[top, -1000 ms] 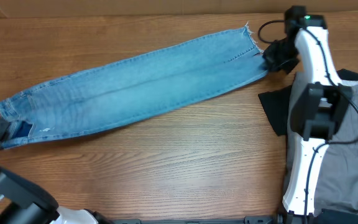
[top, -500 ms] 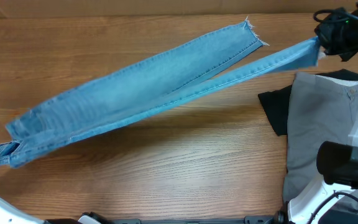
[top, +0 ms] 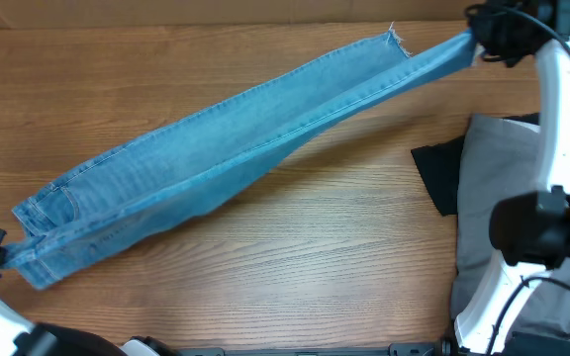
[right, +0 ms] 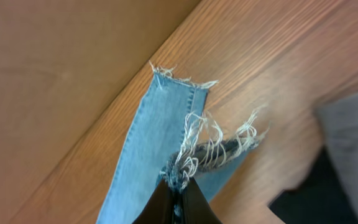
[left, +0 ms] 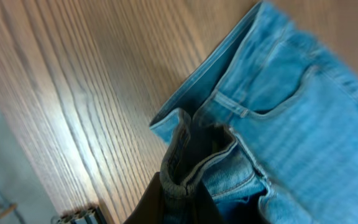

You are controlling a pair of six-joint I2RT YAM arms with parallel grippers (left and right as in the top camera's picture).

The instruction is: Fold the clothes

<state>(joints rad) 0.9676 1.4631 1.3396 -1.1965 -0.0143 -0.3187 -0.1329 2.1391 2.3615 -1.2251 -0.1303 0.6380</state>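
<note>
**Jeans held taut between my two pincers**

The jeans (top: 216, 158) run slantwise across the table (top: 295, 267), from 8 o'clock to 1 o'clock in the overhead view. My left pincer (left: 180, 198) is clamped on the waistband (left: 191, 149) at the 8 o'clock end, with denim bunched between its fingers. My right pincer (right: 178, 200) pinches one frayed hem (right: 219, 146) at 1 o'clock; the other hem lies flat beside it. A grey cloth (top: 508, 178) and a black cloth (top: 438, 173) lie at 3 o'clock.

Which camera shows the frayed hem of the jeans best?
The right wrist view: the frayed hem is close, loose threads distinct. The overhead shows it only as a tiny fringe; the left wrist shows just the waistband.
</note>
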